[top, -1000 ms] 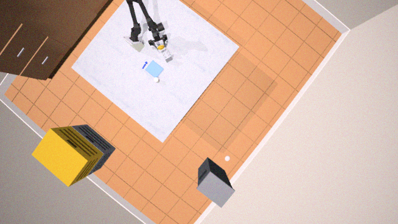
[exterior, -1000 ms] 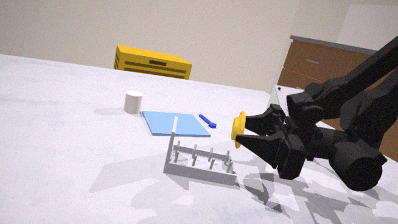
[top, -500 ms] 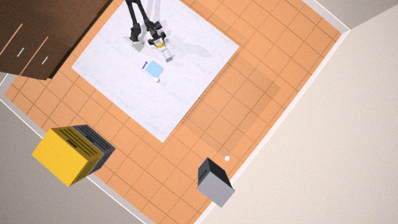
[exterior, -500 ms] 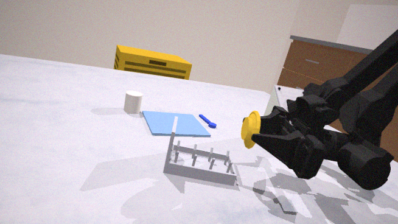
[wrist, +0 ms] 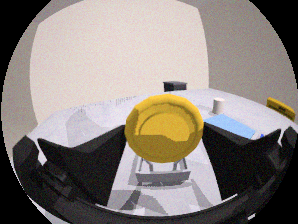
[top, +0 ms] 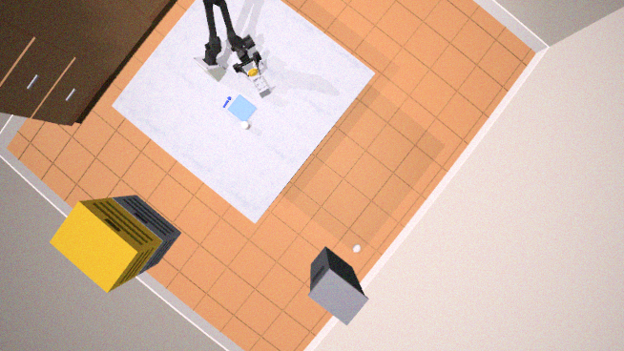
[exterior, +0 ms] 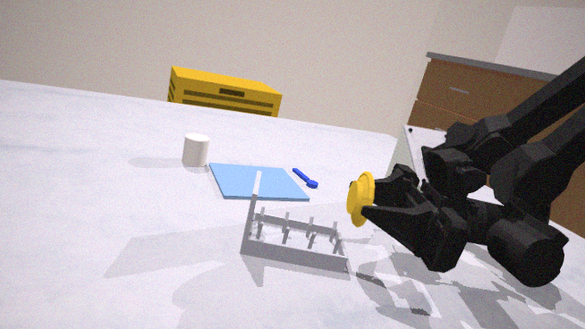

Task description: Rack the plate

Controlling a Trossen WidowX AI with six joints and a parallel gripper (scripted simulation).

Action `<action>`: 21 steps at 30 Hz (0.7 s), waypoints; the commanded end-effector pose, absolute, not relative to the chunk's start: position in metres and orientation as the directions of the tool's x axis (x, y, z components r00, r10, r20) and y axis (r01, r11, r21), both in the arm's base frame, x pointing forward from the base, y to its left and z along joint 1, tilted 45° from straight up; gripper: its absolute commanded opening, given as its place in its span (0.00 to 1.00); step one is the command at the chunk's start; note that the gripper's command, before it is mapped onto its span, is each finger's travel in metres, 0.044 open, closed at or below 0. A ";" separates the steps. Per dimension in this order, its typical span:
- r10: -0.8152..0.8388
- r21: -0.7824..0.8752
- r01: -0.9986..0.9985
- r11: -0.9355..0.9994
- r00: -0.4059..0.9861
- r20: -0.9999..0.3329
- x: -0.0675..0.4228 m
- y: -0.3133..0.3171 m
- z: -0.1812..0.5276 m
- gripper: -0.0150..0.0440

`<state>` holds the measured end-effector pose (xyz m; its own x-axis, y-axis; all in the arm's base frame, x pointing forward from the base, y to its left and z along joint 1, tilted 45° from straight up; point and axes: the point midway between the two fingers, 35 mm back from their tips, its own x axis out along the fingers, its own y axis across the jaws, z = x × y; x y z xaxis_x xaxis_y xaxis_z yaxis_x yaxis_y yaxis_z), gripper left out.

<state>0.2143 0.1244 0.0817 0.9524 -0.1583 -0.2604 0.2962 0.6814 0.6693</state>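
My gripper (exterior: 368,200) (wrist: 164,128) (top: 251,71) is shut on the yellow plate (exterior: 359,197) (wrist: 164,125) (top: 253,72) and holds it on edge, upright, in the air. The grey dish rack (exterior: 292,243) (wrist: 162,172) (top: 262,86) stands on the white table, below and to the left of the plate in the exterior view. In the wrist view the rack shows just under the plate's lower rim. The plate does not touch the rack.
A light blue mat (exterior: 253,181) (top: 241,108), a blue spoon (exterior: 306,178) (top: 227,101) and a white cup (exterior: 196,149) (top: 244,125) lie beyond the rack. A yellow crate (exterior: 224,91) (top: 102,240) and a brown cabinet (exterior: 452,94) stand on the floor around the table.
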 end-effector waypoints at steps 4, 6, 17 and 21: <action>-0.157 0.668 0.297 0.682 0.952 -0.263 0.221 0.131 0.072 0.25; -0.157 0.669 0.297 0.682 0.952 -0.262 0.223 0.132 0.070 0.25; -0.157 0.672 0.295 0.679 0.953 -0.260 0.234 0.133 0.064 0.25; -0.156 0.677 0.293 0.675 0.954 -0.257 0.242 0.131 0.062 0.25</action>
<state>0.2364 0.1343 0.0669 0.9551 -0.1522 -0.2543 0.2889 0.6690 0.6848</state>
